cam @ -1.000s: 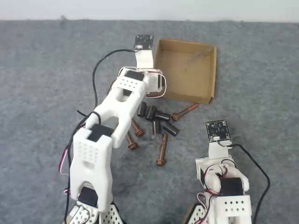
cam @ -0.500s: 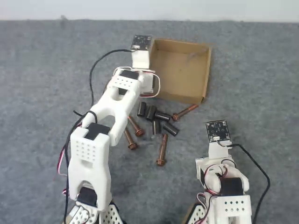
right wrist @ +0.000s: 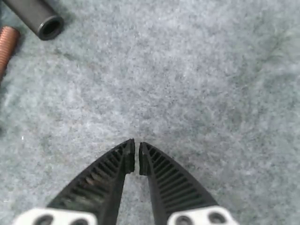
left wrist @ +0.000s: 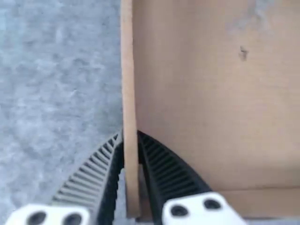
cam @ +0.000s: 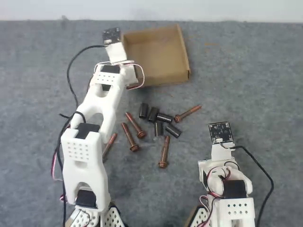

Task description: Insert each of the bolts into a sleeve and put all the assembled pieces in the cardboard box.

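The cardboard box [cam: 158, 54] lies open at the back of the grey carpet, with nothing inside. My left gripper [left wrist: 130, 137] is shut on the box's side wall [left wrist: 127, 70], one finger inside and one outside; from above, that gripper [cam: 124, 53] sits at the box's left edge. Several copper bolts [cam: 164, 151] and black sleeves [cam: 164, 117] lie loose and separate in the middle of the carpet. My right gripper [right wrist: 137, 149] is shut on nothing, low over bare carpet, with one sleeve [right wrist: 40, 19] and a bolt end [right wrist: 5, 47] farther ahead.
The left arm [cam: 97, 118] stretches from the front edge to the box, beside one bolt [cam: 109, 144]. The right arm [cam: 225, 184] is folded at the front right. Open carpet lies to the right and far left.
The left arm has swung to the left with the box wall held, dragging and turning the box leftward and away from the pile. A bolt beside that arm has come into sight. The right arm is still.
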You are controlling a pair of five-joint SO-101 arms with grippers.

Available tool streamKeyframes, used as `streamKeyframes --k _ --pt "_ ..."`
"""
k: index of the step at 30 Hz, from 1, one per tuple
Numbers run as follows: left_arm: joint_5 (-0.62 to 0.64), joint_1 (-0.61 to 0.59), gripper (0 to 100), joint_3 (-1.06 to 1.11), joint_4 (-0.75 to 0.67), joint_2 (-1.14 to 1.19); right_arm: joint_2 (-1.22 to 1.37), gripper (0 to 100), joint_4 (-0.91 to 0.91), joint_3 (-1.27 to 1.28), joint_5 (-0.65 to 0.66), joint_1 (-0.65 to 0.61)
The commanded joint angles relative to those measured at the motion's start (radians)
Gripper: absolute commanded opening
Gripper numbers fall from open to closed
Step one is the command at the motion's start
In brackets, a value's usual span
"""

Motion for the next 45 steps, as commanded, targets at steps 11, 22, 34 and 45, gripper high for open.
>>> streamKeyframes --k 11,22,34,45 --pt "-0.203 0.048 1 0.105 0.04 -0.077 -0.018 0.7 -0.008 -0.003 0.012 0.013" --pt "-0.198 0.087 1 0.536 -0.101 -0.387 -0.018 0.7 -0.008 -0.003 0.012 0.013" --pt "-0.204 0.049 1 0.671 -0.193 -0.48 -0.018 0.7 -0.007 -0.003 0.012 0.015" --pt "-0.206 0.034 1 0.656 -0.199 -0.529 -0.018 0.7 -0.005 -0.032 0.012 0.015"
